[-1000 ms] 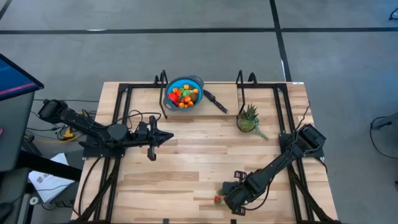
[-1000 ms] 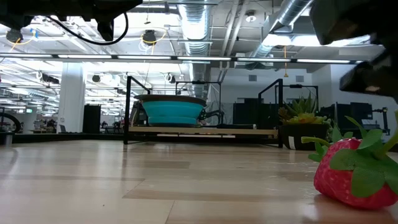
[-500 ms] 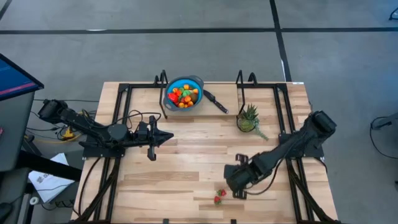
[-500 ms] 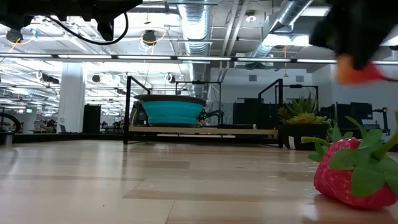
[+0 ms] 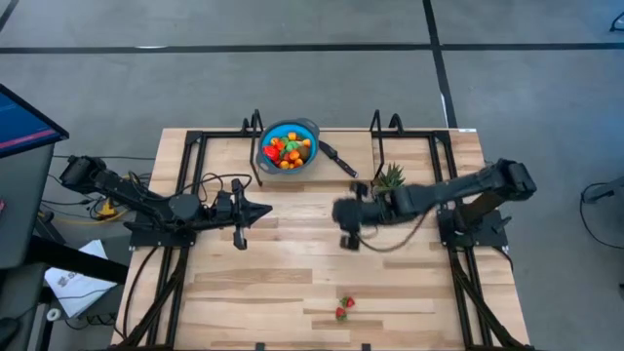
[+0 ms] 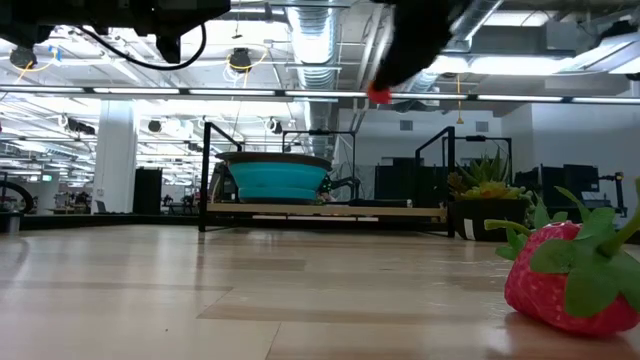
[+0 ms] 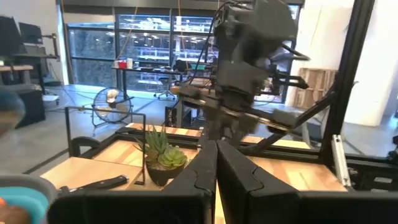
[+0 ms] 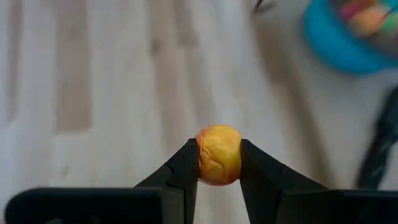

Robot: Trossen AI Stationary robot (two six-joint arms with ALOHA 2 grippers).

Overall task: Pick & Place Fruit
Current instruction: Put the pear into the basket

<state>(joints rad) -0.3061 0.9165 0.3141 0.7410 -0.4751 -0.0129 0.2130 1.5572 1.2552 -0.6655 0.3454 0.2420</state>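
The right arm stretches nearly level from its base at the bench's right edge toward the middle of the bench, passing just in front of the spiky green plant (image 5: 389, 185). Its right pincer (image 8: 217, 167) hangs above the bare wood near the bench's centre, clamped on a small yellow-orange fruit (image 8: 218, 155) that sits squarely between the two dark fingers (image 8: 181, 172). In the low view the same pincer shows high above the bench with a reddish bit of the fruit at its tip.

The left arm is held high over the left side of the bench, its forearm pointing toward the centre. The left pincer (image 5: 255, 214) is closed and empty, fingers pressed together, well apart from the right one.

The blue bowl (image 5: 307, 159) stands by the far edge of the bench, between the two black frame posts, already heaped with red, orange and green fruits (image 5: 288, 149). Two strawberries (image 5: 342, 308) lie on the wood close to the near edge, just right of its middle.
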